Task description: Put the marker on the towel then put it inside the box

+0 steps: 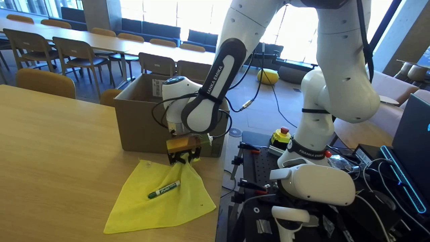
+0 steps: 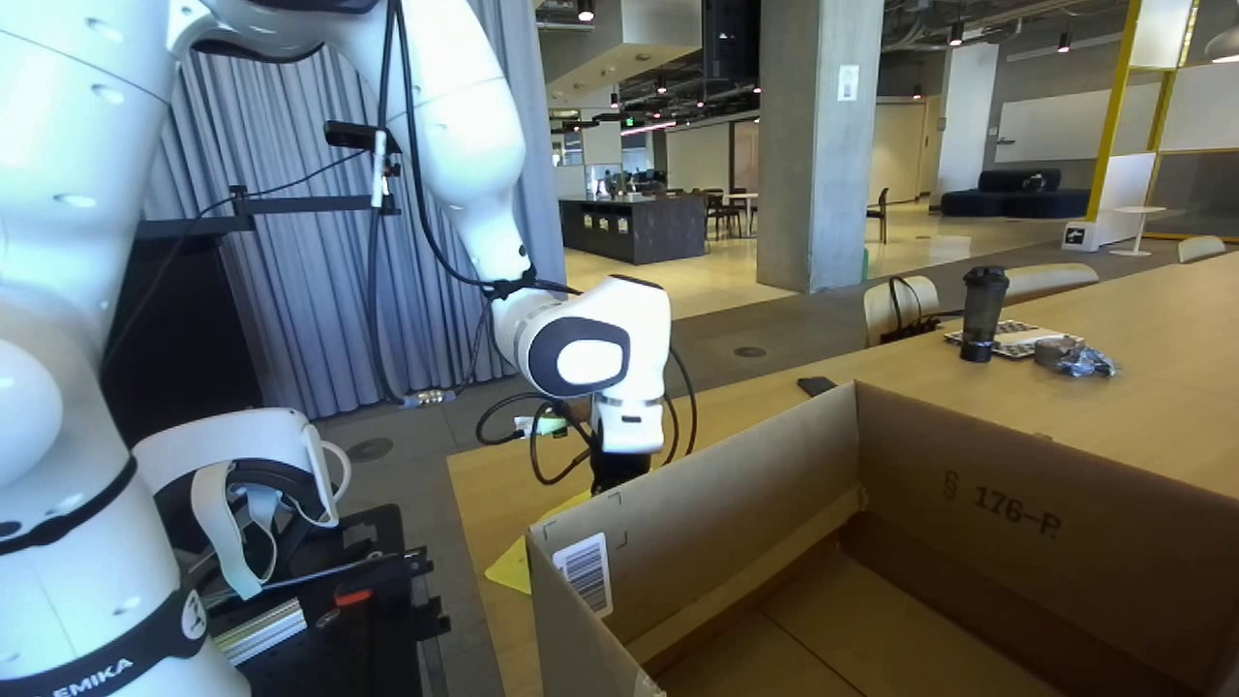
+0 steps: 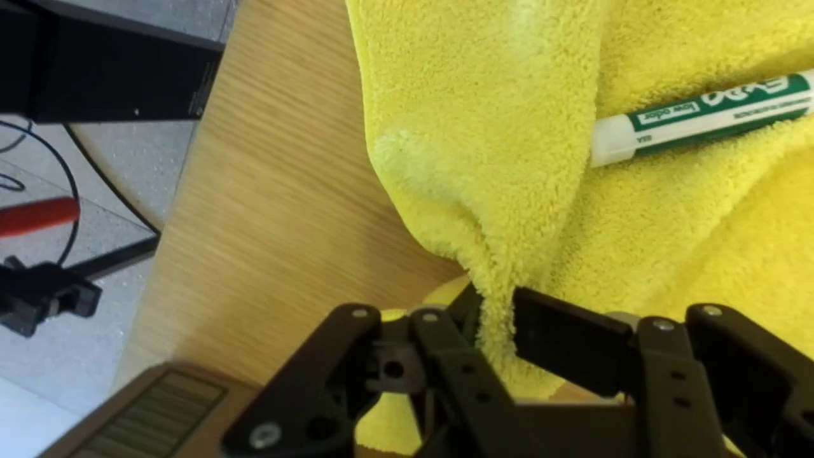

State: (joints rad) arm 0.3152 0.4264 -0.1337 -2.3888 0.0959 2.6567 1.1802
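In an exterior view, one white-and-green cylindrical marker (image 1: 164, 190), one bright yellow cloth towel (image 1: 141, 216) and one large brown cardboard box (image 1: 141, 129) are on the pale wooden worktop (image 1: 50, 151), beside one white robot arm (image 1: 235, 25). The box covers the far corner on the arm's side; the towel lies in front of it, one tip just beside the arm-side edge, and the marker rests slantwise on the towel. The single black gripper (image 1: 183, 159) is closed on a bunched fold of the towel's box-side edge. A wall of the box stands just beyond the gripper. Past the arm-side edge is one white headset (image 1: 319, 185).

In an exterior view into the open box, one white barcode label (image 2: 586, 573) shows on an inner wall. The box hides the marker, the gripper's lower end and most of the towel. Near the worktop edge across from the box are one dark flat phone (image 2: 816, 385) and one black shaker bottle (image 2: 982, 315).

In the wrist view, two black finger pads (image 3: 572, 343) pinch the towel's fold from both sides. The marker's white end lies near them, not touching; its other end runs out of frame.
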